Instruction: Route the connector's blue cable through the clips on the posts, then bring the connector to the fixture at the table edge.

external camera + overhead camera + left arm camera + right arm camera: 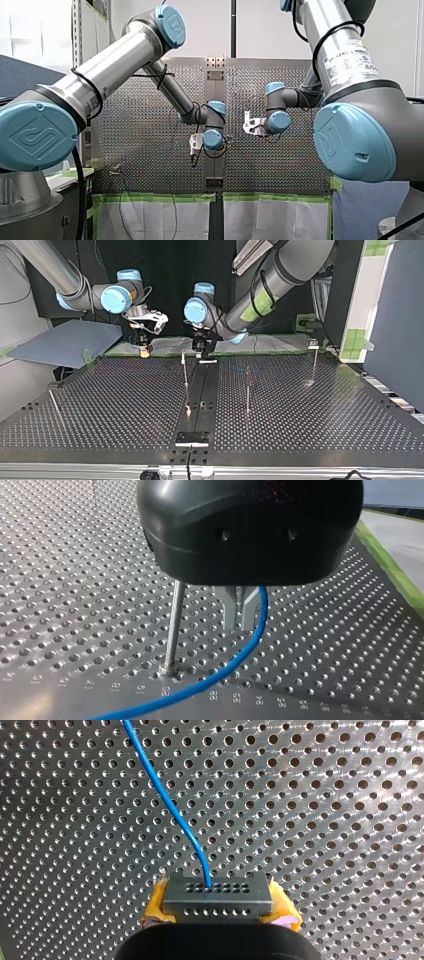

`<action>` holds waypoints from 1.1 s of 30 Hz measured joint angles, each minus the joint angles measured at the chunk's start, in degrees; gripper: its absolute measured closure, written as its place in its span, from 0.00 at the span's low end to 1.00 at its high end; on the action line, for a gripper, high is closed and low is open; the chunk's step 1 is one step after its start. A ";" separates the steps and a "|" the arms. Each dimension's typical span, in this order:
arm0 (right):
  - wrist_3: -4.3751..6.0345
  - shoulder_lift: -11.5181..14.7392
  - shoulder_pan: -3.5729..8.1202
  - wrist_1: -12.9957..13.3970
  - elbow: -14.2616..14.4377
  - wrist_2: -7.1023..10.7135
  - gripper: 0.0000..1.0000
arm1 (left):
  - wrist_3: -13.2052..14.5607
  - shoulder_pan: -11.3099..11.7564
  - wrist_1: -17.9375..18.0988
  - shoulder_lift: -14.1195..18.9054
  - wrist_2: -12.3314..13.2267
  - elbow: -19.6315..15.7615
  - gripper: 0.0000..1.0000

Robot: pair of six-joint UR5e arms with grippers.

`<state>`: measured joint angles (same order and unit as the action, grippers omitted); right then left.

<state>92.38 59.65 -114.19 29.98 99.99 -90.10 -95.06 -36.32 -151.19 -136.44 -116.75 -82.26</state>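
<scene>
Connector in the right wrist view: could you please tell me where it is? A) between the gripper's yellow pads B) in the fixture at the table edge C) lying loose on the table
A: the connector sits between the yellow pads of my right gripper, the blue cable leading out of it.

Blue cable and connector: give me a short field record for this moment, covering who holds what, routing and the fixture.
connector: grey, clamped between the yellow pads of my right gripper
blue cable: leaves the connector; in the left wrist view it runs down beside my left gripper
left gripper: metal fingers close together; hold on cable cannot be told
post: upright beside my left gripper, top hidden; cable curves past its foot
fixture: dark block at the top view's near table edge; connector not yet there
</scene>
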 joint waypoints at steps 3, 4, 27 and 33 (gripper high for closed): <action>-0.01 0.00 0.02 0.06 0.00 -0.04 1.00 | -0.26 0.27 -0.73 -0.08 0.12 1.14 1.00; -0.01 0.00 0.03 0.10 0.00 -0.07 1.00 | -0.30 0.32 -0.94 -0.08 0.13 1.43 1.00; 0.02 -0.30 0.59 0.26 -0.07 -0.56 1.00 | 0.40 1.04 -4.22 -1.37 1.28 4.32 1.00; 0.08 -0.97 0.70 0.38 -0.08 -0.67 1.00 | 0.41 1.18 -4.18 -1.40 1.53 4.31 1.00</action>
<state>92.46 58.67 -113.49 30.36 99.91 -90.77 -94.65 -35.13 -155.36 -137.84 -115.22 -77.94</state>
